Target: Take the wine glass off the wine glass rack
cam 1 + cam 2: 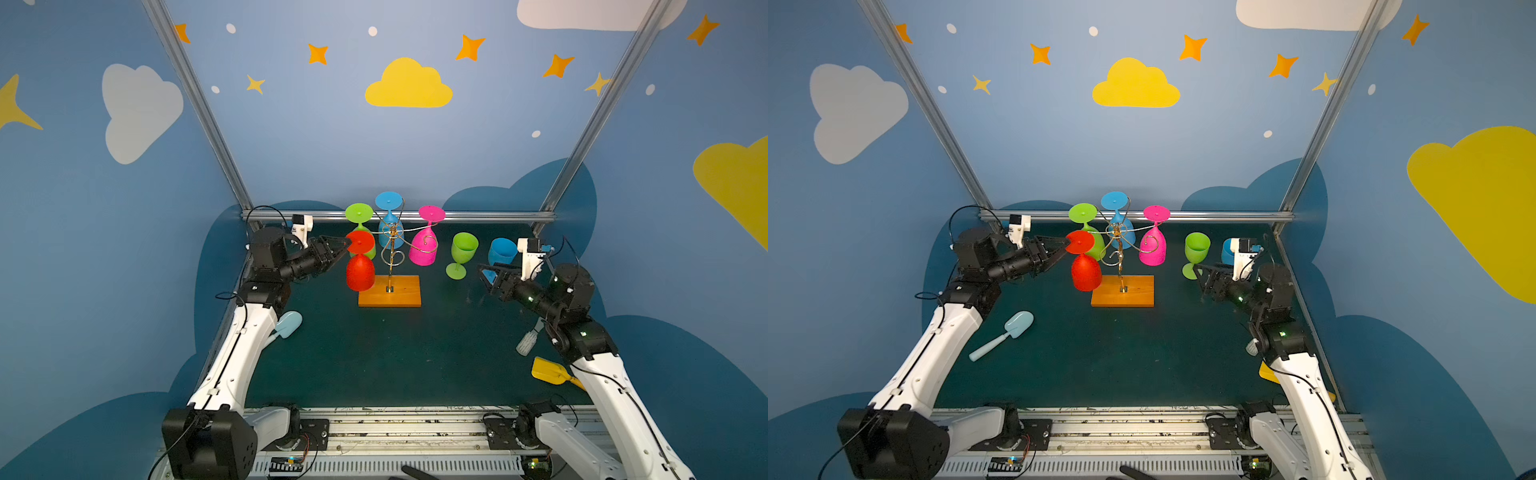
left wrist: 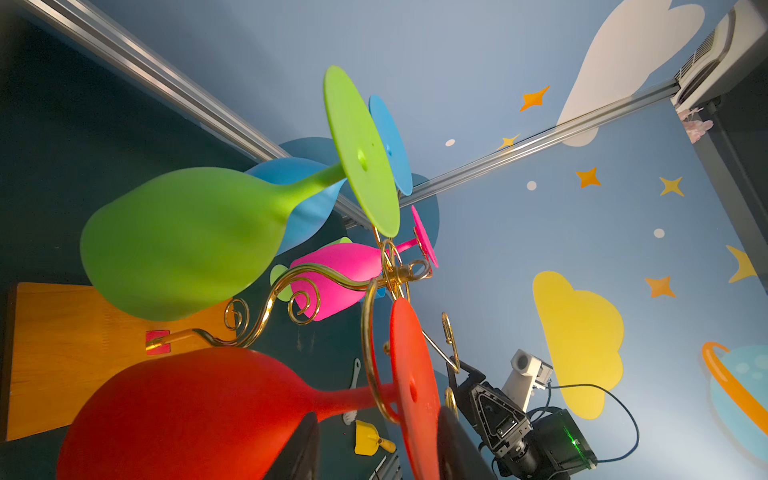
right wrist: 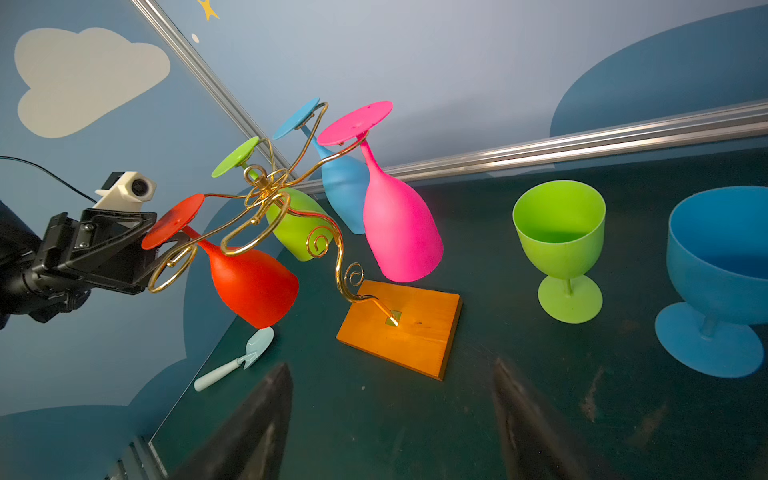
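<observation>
Room check first: the wine glass rack [image 1: 399, 296] stands toward the back of the bench [image 1: 395, 365], with the aluminium rail [image 1: 498, 216] along the back edge just behind its hanging glasses. In front of the rack it's open mat all the way to the near edge. A pale blue toy shovel [image 1: 1007, 334] lies off to the rack's front-left. A yellow scoop [image 1: 546, 370] and a white brush [image 1: 528, 341] lie well off to its front-right, near the side edge.

The red wine glass [image 1: 360, 272] hangs upside down on the rack's left arm, its bowl dangling beside the base's left edge. The left gripper [image 1: 347, 246] is right at its foot, jaws partly apart with the stem and disc between them. It isn't clamped, going by the left wrist view. The right gripper [image 3: 391, 365] sits well right of the rack, jaws wide, holding nothing.

Count: four hang on the rack, namely the red one, a green wine glass [image 1: 359, 214], a blue wine glass [image 1: 388, 200] and a pink wine glass [image 1: 423, 251]. Two more stand upright to the rack's right, a green goblet [image 1: 463, 249] and a blue goblet [image 1: 502, 250].
</observation>
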Robot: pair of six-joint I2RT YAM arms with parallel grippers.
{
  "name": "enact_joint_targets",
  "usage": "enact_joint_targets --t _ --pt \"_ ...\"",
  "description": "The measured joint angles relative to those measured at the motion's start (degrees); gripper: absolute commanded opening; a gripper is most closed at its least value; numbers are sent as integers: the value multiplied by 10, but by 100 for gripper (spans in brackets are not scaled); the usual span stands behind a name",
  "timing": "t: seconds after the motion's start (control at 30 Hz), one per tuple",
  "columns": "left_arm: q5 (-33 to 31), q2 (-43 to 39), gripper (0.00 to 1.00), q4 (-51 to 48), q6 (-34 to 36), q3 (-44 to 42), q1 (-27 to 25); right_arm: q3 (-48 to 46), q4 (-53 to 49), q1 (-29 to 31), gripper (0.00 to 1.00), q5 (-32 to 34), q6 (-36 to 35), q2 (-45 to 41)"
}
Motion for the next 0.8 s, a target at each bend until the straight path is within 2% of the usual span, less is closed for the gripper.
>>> enact_joint_targets --t 0.1,0.8 --pt "0 5 32 2 0 0 -4 0 -1 0 75 0 0 -1" --pt "-16 -11 16 -10 13 0 10 -4 -2 0 75 11 -3 -9"
